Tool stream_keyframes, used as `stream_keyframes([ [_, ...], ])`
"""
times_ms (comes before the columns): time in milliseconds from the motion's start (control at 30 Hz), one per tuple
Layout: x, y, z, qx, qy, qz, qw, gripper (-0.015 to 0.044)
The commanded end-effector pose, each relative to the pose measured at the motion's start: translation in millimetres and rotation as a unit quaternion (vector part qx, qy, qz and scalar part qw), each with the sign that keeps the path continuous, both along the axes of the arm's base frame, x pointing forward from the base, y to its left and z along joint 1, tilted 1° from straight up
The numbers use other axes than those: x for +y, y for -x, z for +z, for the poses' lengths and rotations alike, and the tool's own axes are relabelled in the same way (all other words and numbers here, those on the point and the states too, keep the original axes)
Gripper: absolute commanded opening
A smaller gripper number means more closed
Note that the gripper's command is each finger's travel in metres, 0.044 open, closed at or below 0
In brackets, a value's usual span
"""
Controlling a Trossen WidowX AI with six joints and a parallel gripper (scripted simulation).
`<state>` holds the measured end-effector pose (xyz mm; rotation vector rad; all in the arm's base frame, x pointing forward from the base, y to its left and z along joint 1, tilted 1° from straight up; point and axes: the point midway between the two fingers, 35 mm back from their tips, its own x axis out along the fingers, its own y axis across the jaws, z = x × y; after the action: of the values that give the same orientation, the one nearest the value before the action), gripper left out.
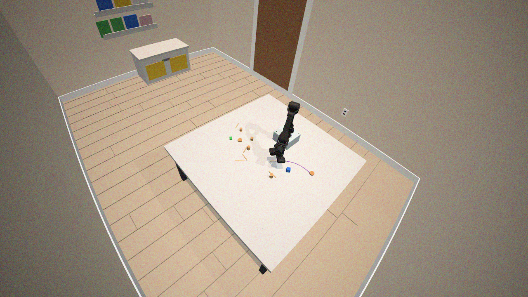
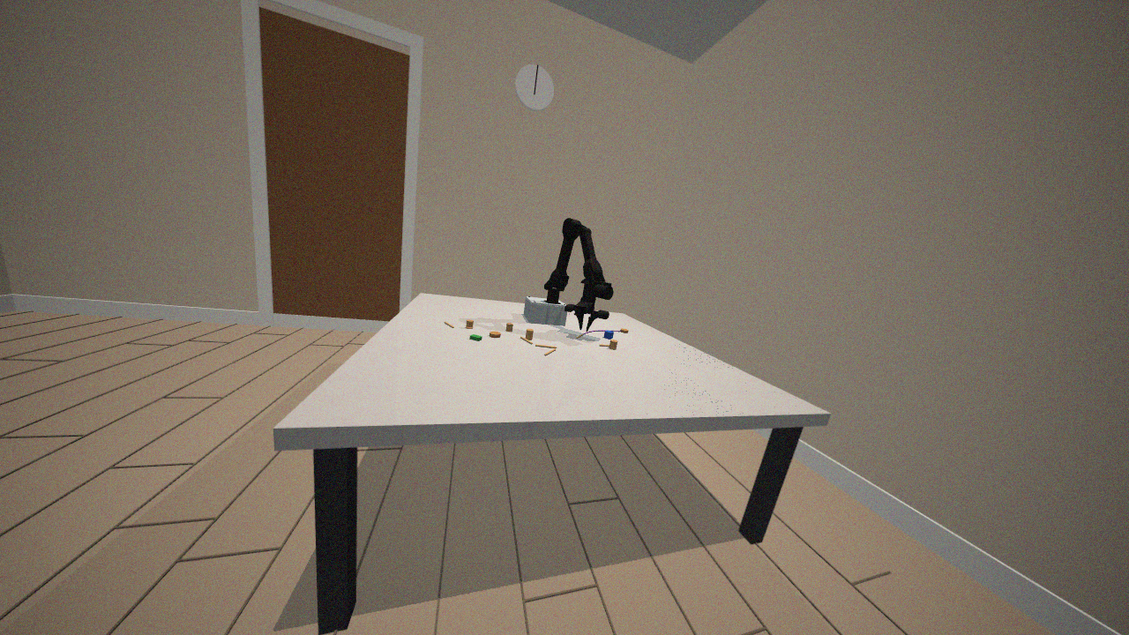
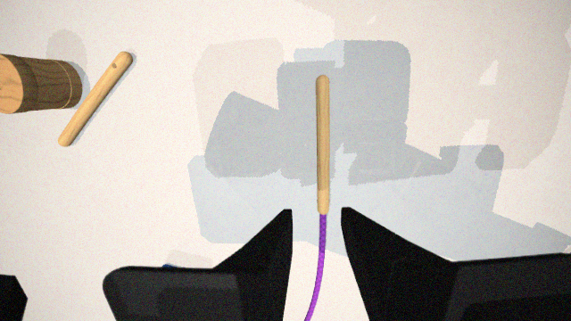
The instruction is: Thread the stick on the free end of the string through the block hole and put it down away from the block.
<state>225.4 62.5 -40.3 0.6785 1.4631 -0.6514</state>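
Note:
The wooden stick on the string (image 1: 273,161) (image 2: 579,336) (image 3: 323,143) lies on the table. The purple string (image 1: 299,164) (image 3: 319,272) curves to the round wooden button (image 1: 312,173) (image 2: 624,331). My gripper (image 2: 584,329) (image 3: 316,216) is partly open and empty; its fingertips hang a little above the stick's string end, one on either side in the wrist view. The top view hides the fingertips. A round wooden block (image 1: 271,176) (image 2: 613,344) (image 3: 51,85) stands beside a loose stick (image 3: 95,99). I cannot tell which block has the through hole.
A blue cube (image 1: 288,169) (image 2: 609,334) lies near the string. Other round blocks (image 1: 248,147) (image 1: 251,138) (image 1: 241,129), a flat disc (image 1: 239,140) (image 2: 495,334), a green piece (image 1: 230,138) (image 2: 474,337) and several loose sticks lie across the table. The arm's grey base (image 2: 544,310) stands behind.

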Motion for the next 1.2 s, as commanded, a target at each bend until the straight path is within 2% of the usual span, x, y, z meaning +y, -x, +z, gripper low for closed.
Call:
stream_keyframes([
  [0,-1,3,-11,0.007,0.004,-0.003,1.0,0.012],
  [833,-2,5,-24,0.007,0.004,-0.003,1.0,0.012],
  [1000,-1,4,-23,0.005,0.001,0.0,1.0,0.0],
  [1167,-1,4,-23,0.005,0.001,0.0,1.0,0.0],
])
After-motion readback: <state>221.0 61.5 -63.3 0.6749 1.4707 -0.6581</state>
